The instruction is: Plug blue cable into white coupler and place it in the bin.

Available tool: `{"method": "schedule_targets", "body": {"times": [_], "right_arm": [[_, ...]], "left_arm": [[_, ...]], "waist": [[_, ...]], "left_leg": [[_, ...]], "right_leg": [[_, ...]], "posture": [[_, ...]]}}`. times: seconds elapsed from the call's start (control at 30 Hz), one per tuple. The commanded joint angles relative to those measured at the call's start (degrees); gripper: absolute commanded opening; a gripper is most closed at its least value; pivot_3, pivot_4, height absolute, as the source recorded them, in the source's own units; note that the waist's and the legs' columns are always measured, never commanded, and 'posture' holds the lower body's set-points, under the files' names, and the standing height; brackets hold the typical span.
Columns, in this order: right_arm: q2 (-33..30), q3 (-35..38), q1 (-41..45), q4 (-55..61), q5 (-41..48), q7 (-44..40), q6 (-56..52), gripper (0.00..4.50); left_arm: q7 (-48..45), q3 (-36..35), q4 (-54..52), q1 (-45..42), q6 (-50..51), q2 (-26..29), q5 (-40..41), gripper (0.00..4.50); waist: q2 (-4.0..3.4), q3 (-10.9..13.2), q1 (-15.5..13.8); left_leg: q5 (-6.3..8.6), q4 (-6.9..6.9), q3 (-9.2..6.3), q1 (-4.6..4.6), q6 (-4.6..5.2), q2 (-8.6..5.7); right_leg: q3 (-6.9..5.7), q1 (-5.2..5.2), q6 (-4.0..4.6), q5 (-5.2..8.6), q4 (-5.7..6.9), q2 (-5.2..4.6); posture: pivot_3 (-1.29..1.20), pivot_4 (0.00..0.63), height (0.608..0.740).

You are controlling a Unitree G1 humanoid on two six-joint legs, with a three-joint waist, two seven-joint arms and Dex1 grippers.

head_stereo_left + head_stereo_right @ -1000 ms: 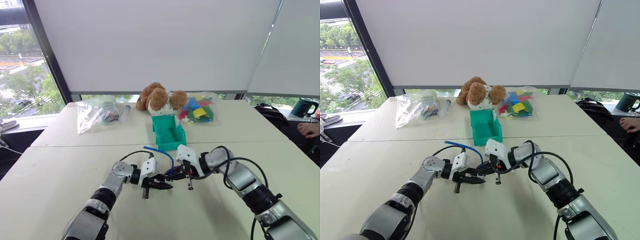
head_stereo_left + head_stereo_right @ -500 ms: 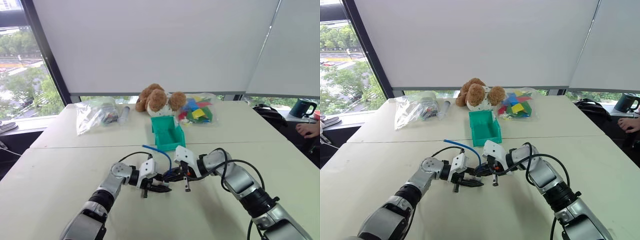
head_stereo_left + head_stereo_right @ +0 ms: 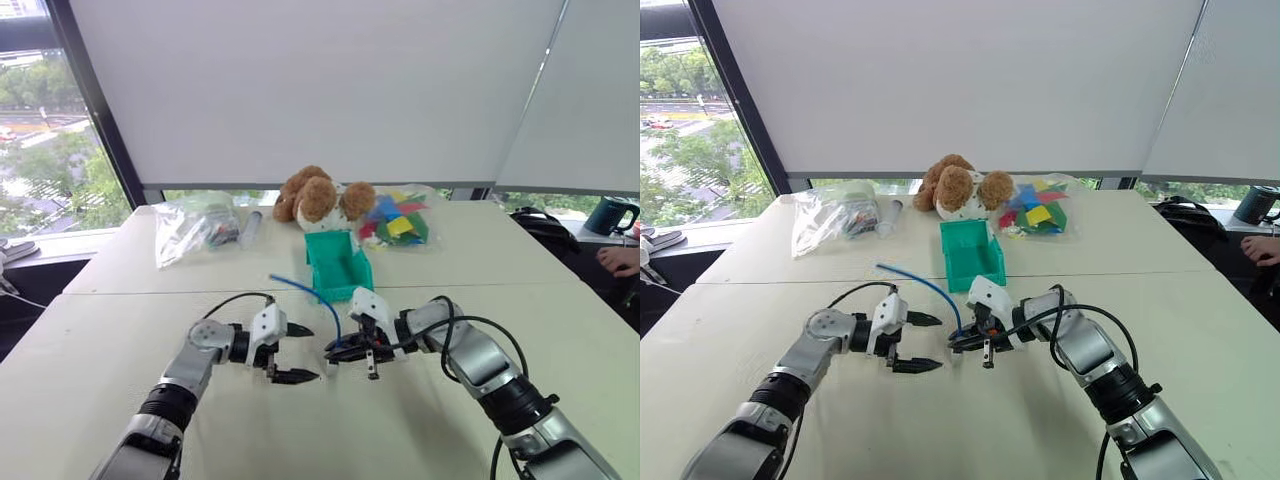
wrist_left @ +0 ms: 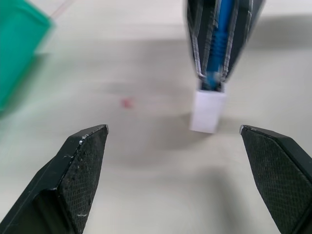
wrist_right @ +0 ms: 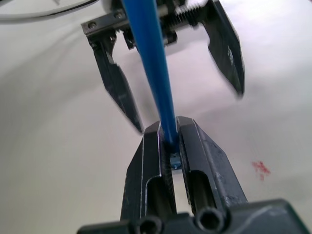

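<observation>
My right gripper (image 3: 334,352) is shut on the blue cable (image 3: 312,294), close to its plug end. The rest of the cable arcs up and back to the left. Just past the right fingertips, the white coupler (image 4: 208,111) sits on the cable's tip, low over the table. My left gripper (image 3: 303,353) stands open a short way left of the coupler, facing it, with nothing between its fingers (image 5: 225,48). The teal bin (image 3: 338,265) stands just beyond both grippers, near the middle of the table.
Behind the bin sit a teddy bear (image 3: 318,197) and a clear bag of coloured blocks (image 3: 398,222). Another clear bag (image 3: 192,228) lies at the back left. A dark mug (image 3: 610,213) and a person's hand (image 3: 620,260) are at the far right.
My left gripper has opened wide and drawn back to the left, away from the coupler. The right gripper has stayed in place, still shut on the cable.
</observation>
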State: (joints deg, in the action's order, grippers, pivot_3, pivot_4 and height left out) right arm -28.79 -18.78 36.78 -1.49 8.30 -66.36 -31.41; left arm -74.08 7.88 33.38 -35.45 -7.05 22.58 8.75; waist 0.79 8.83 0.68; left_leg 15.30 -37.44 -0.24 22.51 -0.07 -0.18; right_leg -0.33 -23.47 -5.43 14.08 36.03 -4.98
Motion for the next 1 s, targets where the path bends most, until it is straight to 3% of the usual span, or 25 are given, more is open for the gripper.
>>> {"method": "schedule_targets", "body": {"times": [0.03, 0.17, 0.27, 0.4, 0.63, 0.7, 0.73, 0.77, 0.8, 0.97, 1.0], "right_arm": [[-0.48, 5.59, 4.50, 2.56, 4.22, 1.11, -4.54, 0.00], [-0.72, 9.72, 10.33, 0.96, 7.12, 2.42, -7.49, 0.00], [0.32, 13.11, 22.85, -12.09, 6.50, 5.08, -5.46, 0.00], [3.13, 12.20, 32.86, -31.38, 1.60, 10.74, 1.95, 0.00], [10.13, 12.26, 42.86, -59.86, -4.10, 16.37, 12.48, 0.00], [11.51, 12.56, 43.98, -64.73, -5.23, 18.32, 13.96, 0.82], [12.02, 13.38, 44.58, -66.74, -5.25, 20.75, 14.58, 0.82], [12.35, 14.08, 45.06, -68.18, -5.28, 22.44, 15.09, 1.50], [12.50, 14.91, 45.62, -69.20, -5.08, 23.72, 15.53, 1.68], [11.35, 19.51, 48.62, -70.64, -3.69, 26.22, 16.94, 4.26], [10.14, 20.50, 49.17, -70.14, -3.36, 26.26, 17.00, 4.45]], "left_arm": [[3.55, -4.42, -4.56, 1.02, 3.02, 1.98, 3.25, 4.45], [6.44, -6.38, -7.89, 3.02, 4.96, 3.27, 4.29, 4.45], [9.77, -8.36, -11.84, 5.61, 7.09, 3.64, 5.60, 4.45], [12.80, -9.31, -15.26, 7.71, 9.05, 3.62, 6.39, 4.45], [17.78, -11.33, -23.83, 10.51, 17.52, 4.65, 9.29, 4.45], [18.44, -11.27, -26.96, 11.66, 20.74, 5.37, 10.28, 4.50], [18.73, -11.36, -28.64, 12.33, 22.68, 5.83, 10.94, 4.50], [19.01, -11.43, -29.85, 12.78, 24.13, 6.18, 11.45, 4.50], [19.28, -11.52, -30.77, 13.09, 25.24, 6.45, 11.91, 4.50], [20.07, -12.15, -33.41, 13.63, 28.65, 7.45, 13.91, 4.50], [20.08, -12.28, -33.64, 13.61, 29.18, 7.52, 14.36, 4.50]], "waist": [[-0.09, 0.29, 0.03], [-0.18, 0.35, 0.05], [-0.31, 0.53, 0.30], [-0.32, 0.57, 0.11], [-0.36, 0.60, 0.45], [-0.36, 0.62, 0.48], [-0.37, 0.63, 0.38], [-0.38, 0.64, 0.51], [-0.38, 0.65, 0.67], [-0.40, 0.66, 0.63], [-0.41, 0.66, 0.62]], "left_leg": [[0.00, 0.01, 0.00, 0.03, 0.00, -0.01], [-0.05, -0.01, 0.02, 0.72, -0.08, -0.05], [-0.11, 0.07, 0.08, 0.92, -0.18, -0.07], [-0.14, 0.16, 0.14, 0.93, -0.22, -0.10], [-0.15, 0.22, 0.32, 0.92, -0.24, -0.13], [-0.15, 0.25, 0.33, 0.92, -0.24, -0.13], [-0.15, 0.25, 0.33, 0.92, -0.24, -0.13], [-0.15, 0.27, 0.32, 0.92, -0.24, -0.14], [-0.16, 0.27, 0.33, 0.92, -0.25, -0.14], [-0.22, 0.27, 0.30, 0.91, -0.36, -0.13], [-0.23, 0.27, 0.30, 0.91, -0.37, -0.12]], "right_leg": [[0.00, -0.03, 0.00, 0.00, 0.00, -0.02], [0.02, -0.79, -0.18, -0.13, 0.10, -0.05], [-0.02, -1.09, -0.19, -0.14, 0.12, -0.03], [-0.06, -1.10, -0.18, -0.15, 0.08, -0.02], [-0.03, -1.11, -0.18, -0.15, 0.06, -0.03], [-0.02, -1.12, -0.19, -0.16, 0.07, -0.03], [-0.02, -1.12, -0.19, -0.16, 0.07, -0.03], [-0.03, -1.13, -0.19, -0.16, 0.07, -0.03], [-0.02, -1.13, -0.19, -0.16, 0.07, -0.02], [-0.01, -1.13, -0.18, -0.16, 0.10, -0.02], [-0.02, -1.13, -0.18, -0.15, 0.11, -0.02]], "posture": [[0.00, 0.150, 0.740], [0.00, 0.150, 0.740], [0.00, 0.150, 0.740], [0.00, 0.150, 0.740], [0.00, 0.150, 0.740], [0.00, 0.150, 0.740], [0.00, 0.150, 0.740], [0.00, 0.150, 0.740], [0.00, 0.150, 0.740], [0.00, 0.150, 0.740], [0.00, 0.150, 0.740]]}}
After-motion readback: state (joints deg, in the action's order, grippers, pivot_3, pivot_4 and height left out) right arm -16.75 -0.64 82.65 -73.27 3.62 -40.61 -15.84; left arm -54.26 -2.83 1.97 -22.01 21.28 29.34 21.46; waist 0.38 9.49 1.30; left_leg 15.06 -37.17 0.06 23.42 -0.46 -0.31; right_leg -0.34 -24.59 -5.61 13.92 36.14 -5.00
